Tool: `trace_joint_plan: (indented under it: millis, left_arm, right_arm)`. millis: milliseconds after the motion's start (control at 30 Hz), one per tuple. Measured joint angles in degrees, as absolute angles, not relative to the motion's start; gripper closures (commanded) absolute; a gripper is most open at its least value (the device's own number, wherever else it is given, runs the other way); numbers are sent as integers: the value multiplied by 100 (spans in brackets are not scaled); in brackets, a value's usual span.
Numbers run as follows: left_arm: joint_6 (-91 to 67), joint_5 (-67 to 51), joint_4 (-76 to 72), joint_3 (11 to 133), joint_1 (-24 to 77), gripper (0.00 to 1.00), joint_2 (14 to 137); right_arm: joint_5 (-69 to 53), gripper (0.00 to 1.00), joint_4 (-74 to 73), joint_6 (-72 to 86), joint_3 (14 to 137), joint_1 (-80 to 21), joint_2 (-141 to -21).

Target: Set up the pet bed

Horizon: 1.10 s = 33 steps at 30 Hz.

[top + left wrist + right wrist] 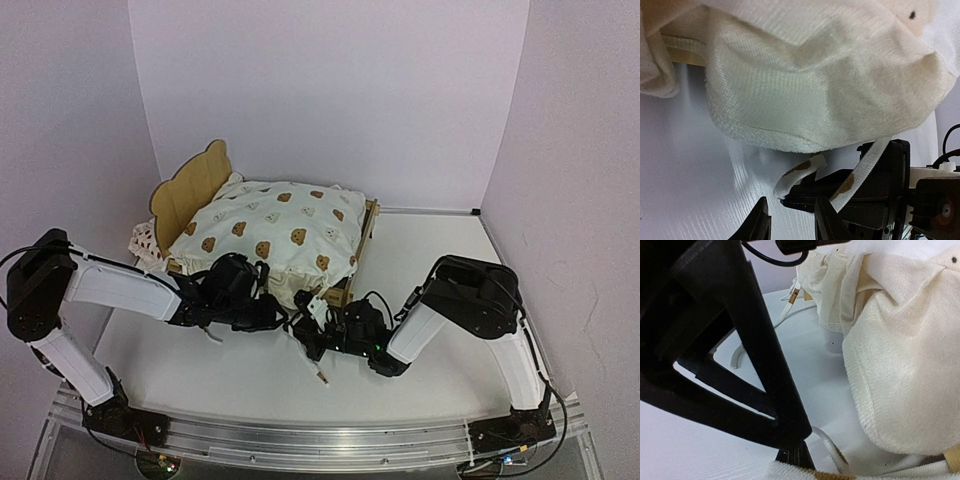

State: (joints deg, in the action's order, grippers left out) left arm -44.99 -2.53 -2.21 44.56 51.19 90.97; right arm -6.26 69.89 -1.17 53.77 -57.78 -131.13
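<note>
Setting: white table enclosed by pale lilac-white walls on 3 sides.

Item 1, left arm: the white link runs from the left edge toward frame centre, low over the table. The wrist sits against the near edge of the cushion. The left gripper is at lower centre of the top view. In its wrist view the 2 dark fingers stand apart at the bottom edge with nothing between them. A cushion tie hangs just above the gap.

Item 2, right arm: the elbow is raised at the right and the forearm slopes down-left to frame centre. The right gripper is just beside the left one, near the cushion's front corner. Dark structure blocks most of its wrist view, but the jaws are closed.

Item 3, pet bed: light plywood frame at upper left of centre, set at an angle on the table. The bear-ear headboard stands upright at the far left end and a low rail shows at the right end. The base is hidden by the cushion.

Item 4, cushion: cream with brown bear print, lying puffed inside the frame and overhanging its near edge.

Item 5, second tie: draped across the dark gripper body at lower right of the left wrist view.

Item 6, white lace-edged cloth: beside the headboard, at the left.
</note>
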Motion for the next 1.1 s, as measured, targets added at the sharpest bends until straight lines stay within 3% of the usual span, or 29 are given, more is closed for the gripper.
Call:
trace_joint_plan:
  millis: [567,667,867,1100]
  left_arm:
    - [-4435,-872,-718,4501,4865,72,9788]
    - [-4389,-960,-897,4504,4822,77,9921]
    - [-4318,-1173,-1175,4504,4757,99,10060]
    - [-4330,-1321,-1225,4498,4726,100,10060]
  right_arm:
    - [-738,100,6897,-97,5269,-5756,-13113]
    - [-773,100,6886,-95,5269,-5758,-13113]
    - [-786,100,6899,-95,5269,-5758,-13113]
    - [-795,99,6911,-87,5269,-5758,-13113]
